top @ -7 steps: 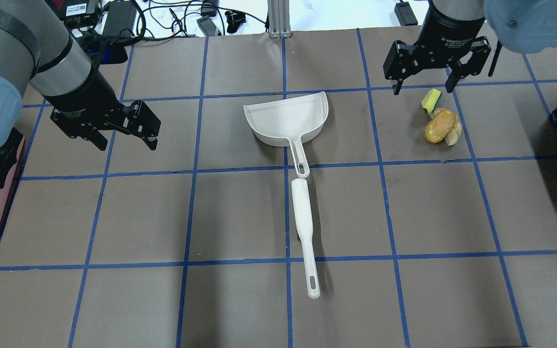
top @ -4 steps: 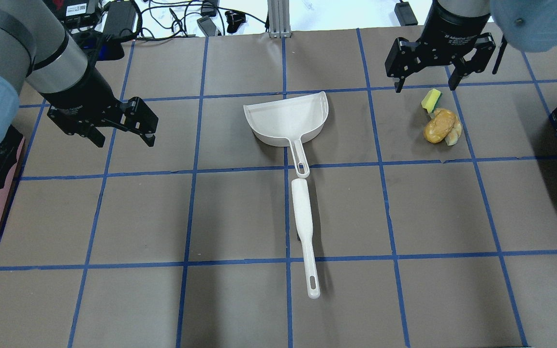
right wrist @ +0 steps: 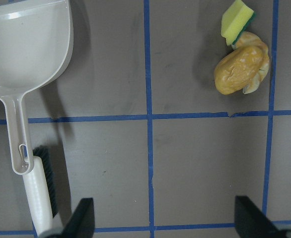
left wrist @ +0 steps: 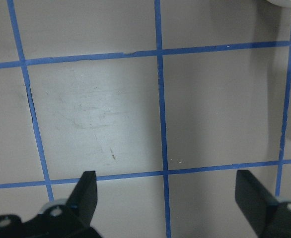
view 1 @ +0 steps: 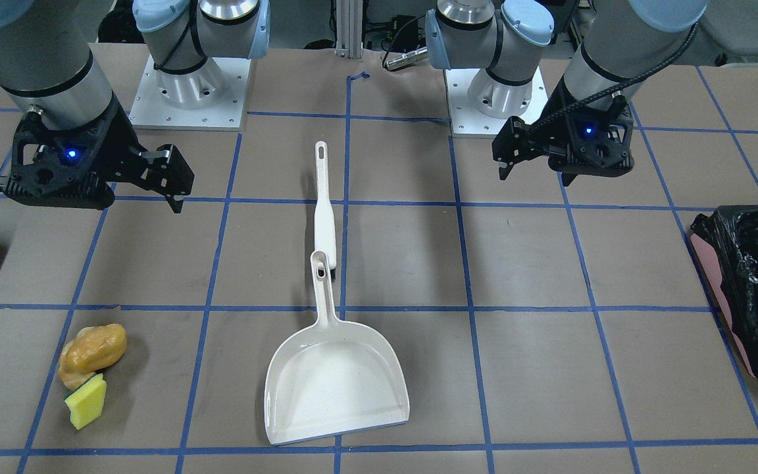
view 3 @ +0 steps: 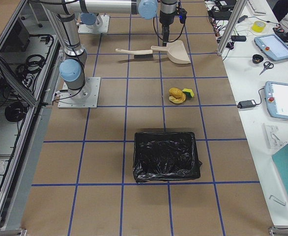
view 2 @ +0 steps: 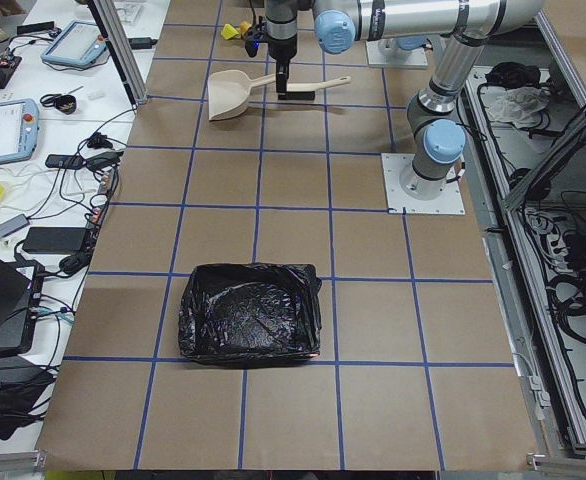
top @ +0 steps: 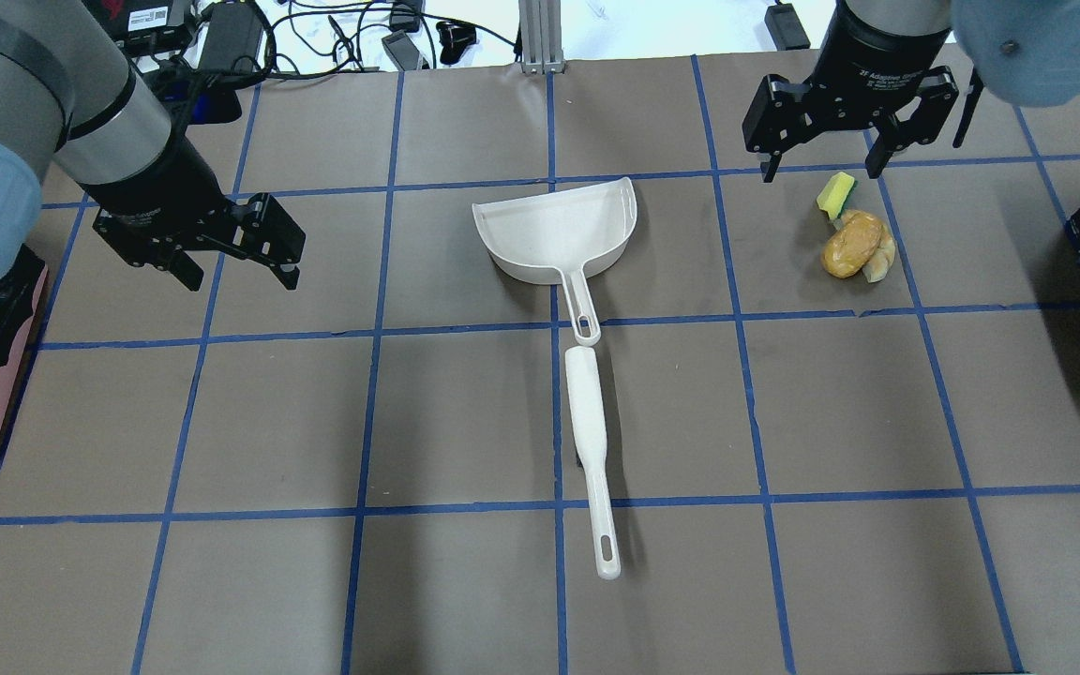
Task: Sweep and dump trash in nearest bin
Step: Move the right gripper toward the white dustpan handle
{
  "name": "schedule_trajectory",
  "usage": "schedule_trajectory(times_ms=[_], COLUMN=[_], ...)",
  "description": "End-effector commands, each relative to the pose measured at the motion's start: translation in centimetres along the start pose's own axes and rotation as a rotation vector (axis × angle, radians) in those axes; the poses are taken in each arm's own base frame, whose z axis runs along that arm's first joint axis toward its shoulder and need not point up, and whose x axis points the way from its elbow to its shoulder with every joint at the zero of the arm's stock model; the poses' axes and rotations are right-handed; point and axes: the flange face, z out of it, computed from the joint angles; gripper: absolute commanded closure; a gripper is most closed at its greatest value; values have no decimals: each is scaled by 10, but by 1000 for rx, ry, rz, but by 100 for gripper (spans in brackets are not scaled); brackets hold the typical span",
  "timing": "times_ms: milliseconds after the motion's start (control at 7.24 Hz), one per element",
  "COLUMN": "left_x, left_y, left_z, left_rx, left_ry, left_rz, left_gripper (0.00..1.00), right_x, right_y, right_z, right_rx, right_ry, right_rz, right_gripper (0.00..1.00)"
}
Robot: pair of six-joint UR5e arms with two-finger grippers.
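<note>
Brown paper table (top: 465, 412), gridded with blue tape (top: 465, 327), lies under left hand (top: 240, 272) and right hand (top: 821, 172), both spread

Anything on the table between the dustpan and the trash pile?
Nothing: in the overhead view, the stretch between dustpan and trash pile is bare table, crossed only by one blue tape line.
</note>
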Motion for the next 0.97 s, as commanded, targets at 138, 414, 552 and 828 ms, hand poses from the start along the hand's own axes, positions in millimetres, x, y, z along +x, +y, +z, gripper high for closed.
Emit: schedule_trajectory(times_ms=[138, 414, 552, 828], left_x=[-11, -10, -11, -10], left_y=[-4, -1, -3, 2], left_z=[8, 6, 9, 11], left_rx=[-27, -31, -31, -35], left_ry=[7, 11, 11, 12], left_rz=[-21, -20, -23, -43], left_gripper=[0, 0, 0, 0], right_x=[-6, -47, -56, -100], right_y=[-3, -23, -36, -53], right_z=[5, 29, 49, 73], right_rx=[7, 27, 24, 27], right_ry=[-22, -53, -53, -62], right_rz=[70, 41, 18, -34], right_gripper=[0, 0, 0, 0])
